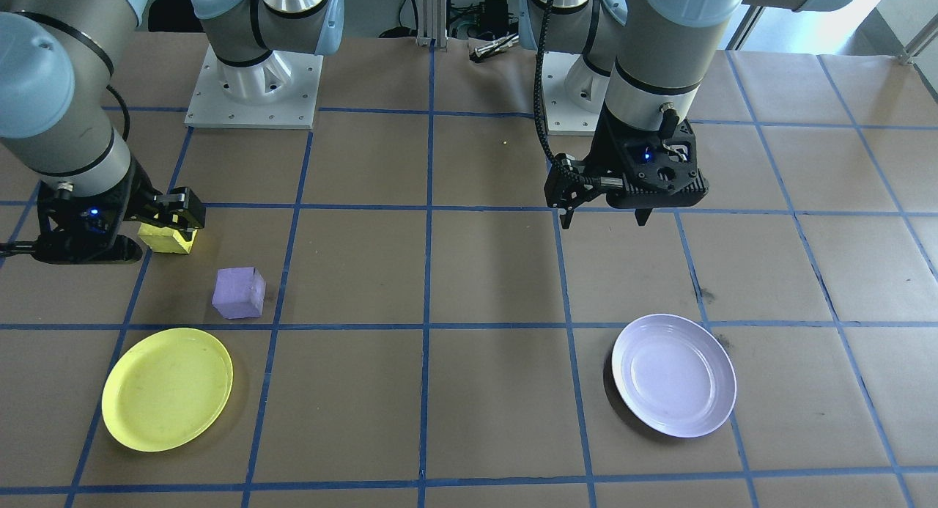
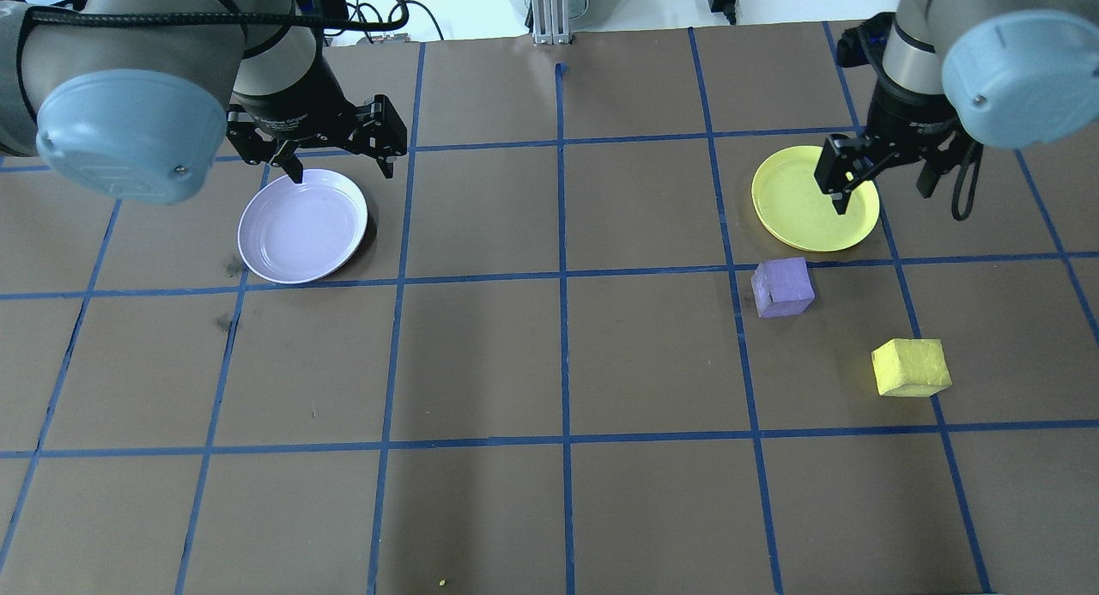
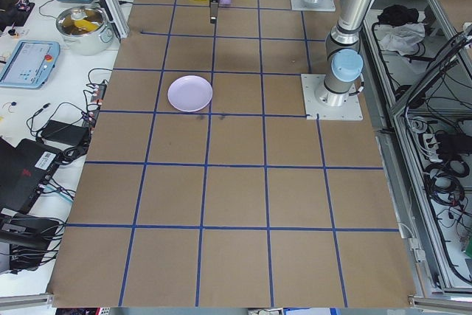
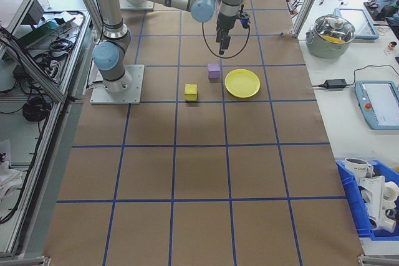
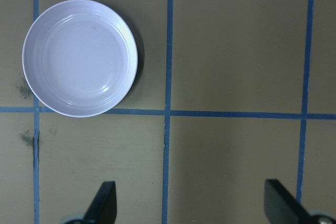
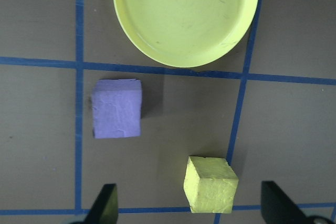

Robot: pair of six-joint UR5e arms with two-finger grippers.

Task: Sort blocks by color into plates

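A yellow block point(image 2: 910, 367) and a light purple block point(image 2: 782, 287) lie on the brown table on my right side, apart from each other. Just beyond them lies the yellow plate point(image 2: 803, 209), with nothing in it. My right gripper point(image 2: 884, 191) hangs open short of that plate; the right wrist view shows both blocks, purple point(image 6: 117, 108) and yellow point(image 6: 210, 184), below its spread fingers. The lavender plate point(image 2: 302, 226) lies bare on my left side. Short of its near rim my left gripper point(image 2: 330, 167) is open and holds nothing.
Blue tape lines point(image 2: 562, 273) divide the table into squares. The two arm bases point(image 1: 253, 90) stand at the robot's edge. Off the table, side benches hold a pot point(image 4: 336, 32), tablets point(image 4: 377, 101) and a blue bin point(image 4: 374, 200).
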